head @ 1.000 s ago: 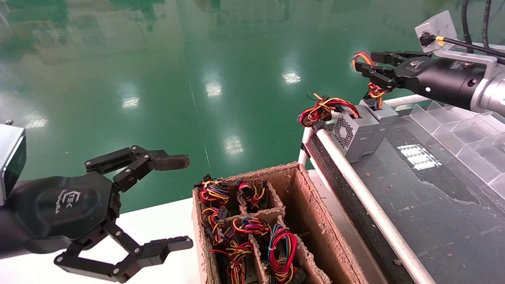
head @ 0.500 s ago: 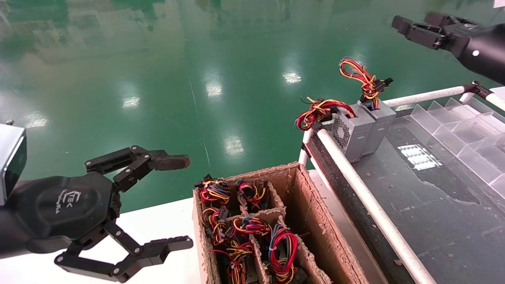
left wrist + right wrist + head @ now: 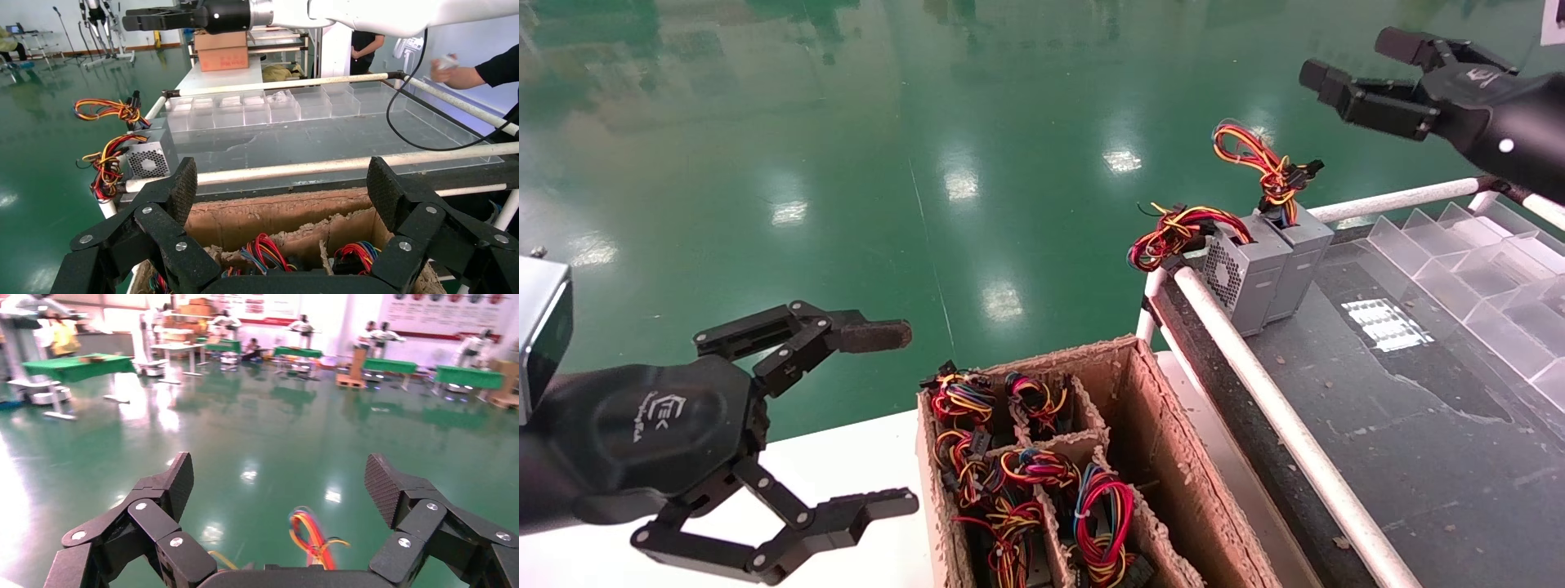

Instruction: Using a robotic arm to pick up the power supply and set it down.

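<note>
Grey power supply (image 3: 1303, 257) sits on the conveyor (image 3: 1418, 425), upper right. Right gripper (image 3: 1352, 69) hovers above, jaws spread, empty. Left gripper (image 3: 878, 420) idles, lower left, likewise spread. Placement looks complete; next comes retreat.

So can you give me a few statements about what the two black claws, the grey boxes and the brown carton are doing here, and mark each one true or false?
1. The right gripper is clamped on the plain grey metal power supply. False: it is open, up in the air, holding nothing.
2. The plain power supply stands on the dark conveyor surface, right beside a grey box with a perforated vent face. True.
3. The plain power supply's wire bundle of yellow, red and blue sticks upward. True.
4. The brown cardboard carton holds no wires. False: its compartments hold coloured wire bundles.
5. The left gripper is open, beside the carton. True.
</note>
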